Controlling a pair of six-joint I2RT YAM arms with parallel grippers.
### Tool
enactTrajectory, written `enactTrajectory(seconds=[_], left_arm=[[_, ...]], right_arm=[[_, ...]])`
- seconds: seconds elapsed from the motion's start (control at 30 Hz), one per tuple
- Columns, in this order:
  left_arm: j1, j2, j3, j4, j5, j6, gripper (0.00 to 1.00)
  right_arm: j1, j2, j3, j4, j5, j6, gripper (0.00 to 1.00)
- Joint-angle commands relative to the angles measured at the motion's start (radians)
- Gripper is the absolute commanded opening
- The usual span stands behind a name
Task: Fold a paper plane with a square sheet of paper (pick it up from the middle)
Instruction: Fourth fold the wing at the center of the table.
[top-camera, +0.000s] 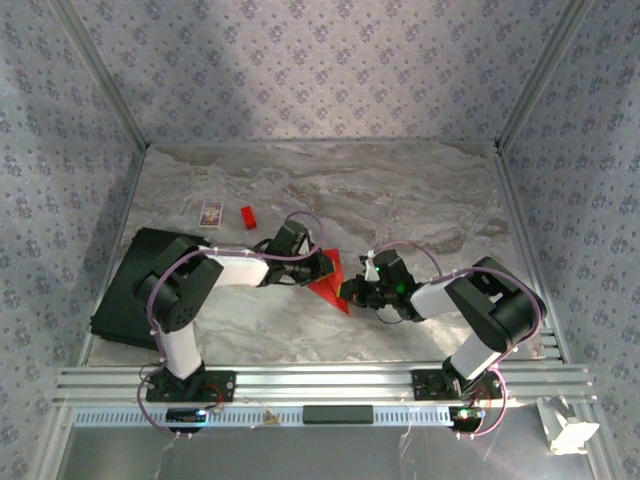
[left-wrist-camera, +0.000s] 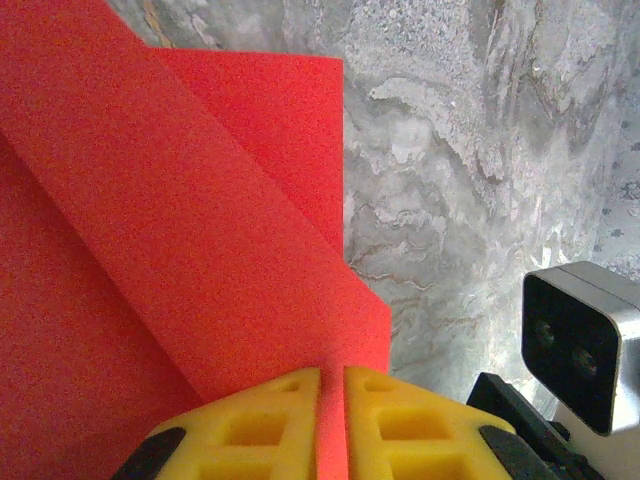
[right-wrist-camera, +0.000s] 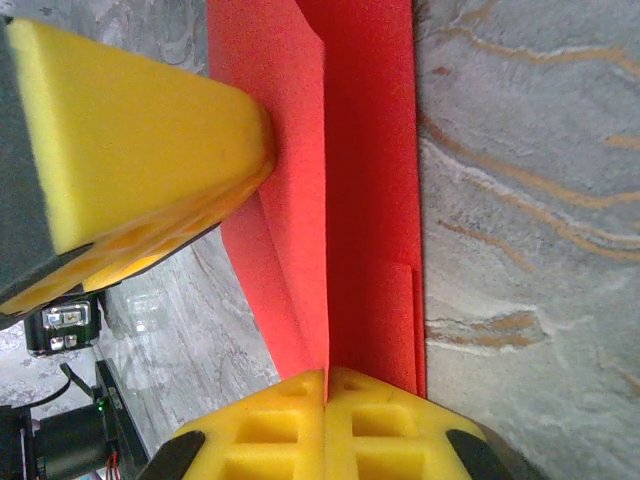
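Walls (top-camera: 320, 70) all round are grey-lilac fabric with a small repeating floral print, held in bare aluminium posts. A ribbed metal rail (top-camera: 330, 380) runs along the near edge. The counter (top-camera: 420, 200) is grey marble-look with brown veins, smooth and matte. A black flat mat (top-camera: 125, 290) lies skewed, well out to the left of the left fingers.

The left fingers (top-camera: 325, 268) and right fingers (top-camera: 351, 291) meet mid-counter, tips near each other, both on the red sheet of paper (top-camera: 332, 283).

In the left wrist view the left fingers (left-wrist-camera: 314, 392) are yellow ribbed pads, almost closed, with a thin slit between them full of red. They are at the sheet's edge, not pinching it. In the right wrist view the right fingers (right-wrist-camera: 327, 392) are pressed tight together, nipping a crease of the sheet.

The sheet (left-wrist-camera: 200, 220) is bright red, plain and thin, folded into overlapping layers with sharp diagonal edges. From above it is a pointed wedge lying between the two sets of fingers.

A small patterned card (top-camera: 211, 213) lies flat, beyond and left of the left fingers. A tiny red block (top-camera: 248, 217) sits just right of the card.
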Motion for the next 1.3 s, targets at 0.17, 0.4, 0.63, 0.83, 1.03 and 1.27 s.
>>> enactTrajectory(seconds=[0.17,0.4,0.63,0.83,1.03,1.27], left_arm=[[-0.007,0.014,0.028,-0.008,0.005,0.029,0.14],[-0.006,-0.004,0.018,-0.001,0.001,0.031,0.14],[-0.009,-0.009,0.008,-0.001,-0.011,0.03,0.14],[-0.009,0.003,0.021,-0.015,-0.012,0.042,0.14],[-0.008,0.036,0.04,-0.022,-0.021,0.043,0.13],[-0.008,0.056,0.041,-0.024,-0.034,0.04,0.13]], right_arm=[[0.005,0.042,0.01,-0.072,-0.002,0.012,0.01],[-0.009,0.077,0.032,-0.076,-0.057,0.012,0.0],[-0.02,0.104,0.037,-0.053,-0.087,0.031,0.0],[-0.034,0.12,0.05,-0.062,-0.121,0.031,0.0],[-0.039,0.133,0.053,-0.068,-0.128,0.034,0.0],[-0.043,0.134,0.054,-0.074,-0.129,0.033,0.0]])
